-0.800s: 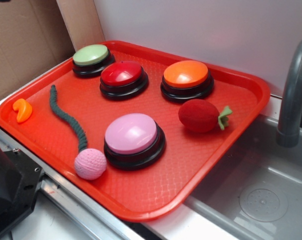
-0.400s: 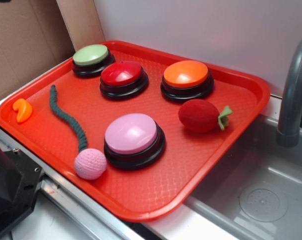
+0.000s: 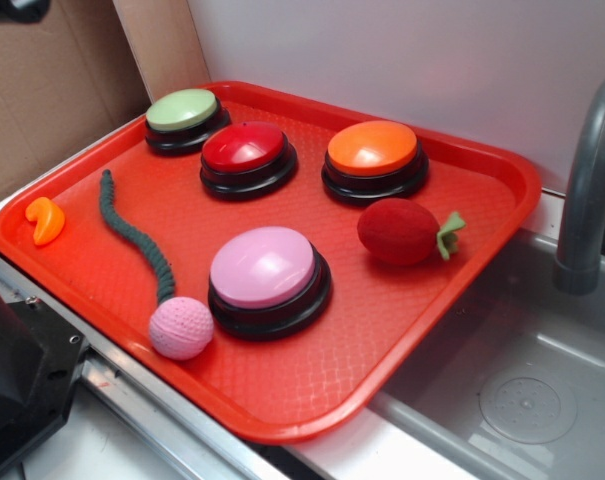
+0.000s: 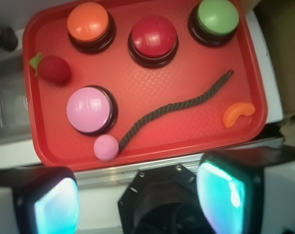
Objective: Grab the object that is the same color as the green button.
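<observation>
Claw point(image 4: 137, 195) spread wide, holding nothing, hanging above the tray's point(image 4: 40, 141) near edge. Pink ball point(image 4: 106, 147) ahead-left of it, touching the green rope point(image 4: 179, 107), which snakes ahead-right toward the green button point(image 4: 217, 17), far right.

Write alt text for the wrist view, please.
A red tray seen from above holds four round buttons: orange, red, green and pink. A dark rope snakes across it.

Dark green braided rope point(image 3: 134, 237) is lying on the red tray point(image 3: 402, 330) with the pale green button point(image 3: 182, 109), pink dimpled ball point(image 3: 180, 327), and red strawberry point(image 3: 398, 231).
</observation>
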### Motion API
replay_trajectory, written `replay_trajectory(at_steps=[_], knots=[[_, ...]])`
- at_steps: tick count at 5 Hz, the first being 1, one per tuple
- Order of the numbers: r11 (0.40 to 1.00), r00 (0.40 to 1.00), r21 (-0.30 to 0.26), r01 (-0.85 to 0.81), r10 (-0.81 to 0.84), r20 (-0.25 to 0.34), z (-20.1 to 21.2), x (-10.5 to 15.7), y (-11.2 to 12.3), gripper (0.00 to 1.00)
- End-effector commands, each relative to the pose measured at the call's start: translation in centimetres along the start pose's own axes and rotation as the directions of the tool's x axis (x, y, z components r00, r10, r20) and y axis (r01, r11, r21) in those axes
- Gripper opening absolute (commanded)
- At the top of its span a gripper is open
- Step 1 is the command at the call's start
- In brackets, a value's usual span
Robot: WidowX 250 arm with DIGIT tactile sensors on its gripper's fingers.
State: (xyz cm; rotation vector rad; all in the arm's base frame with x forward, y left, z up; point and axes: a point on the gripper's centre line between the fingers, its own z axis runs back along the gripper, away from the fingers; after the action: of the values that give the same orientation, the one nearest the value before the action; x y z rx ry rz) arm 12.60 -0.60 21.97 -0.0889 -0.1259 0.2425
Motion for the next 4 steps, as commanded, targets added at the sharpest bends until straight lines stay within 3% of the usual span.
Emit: replay_trajectory(at_steps=[1,3,4], knots=[[0.928,0.926,-0.024,-0.373,0.374,0.052,-3.7,1.0,2.8,1.00],[0.778,0.777,0.009,-0.628,0.627,0.061,-10.0,2.7,6.7,1.00],[0.719,0.715,0.021,-0.694,0.686,0.133,-12.3,3.3,7.8,1.00]])
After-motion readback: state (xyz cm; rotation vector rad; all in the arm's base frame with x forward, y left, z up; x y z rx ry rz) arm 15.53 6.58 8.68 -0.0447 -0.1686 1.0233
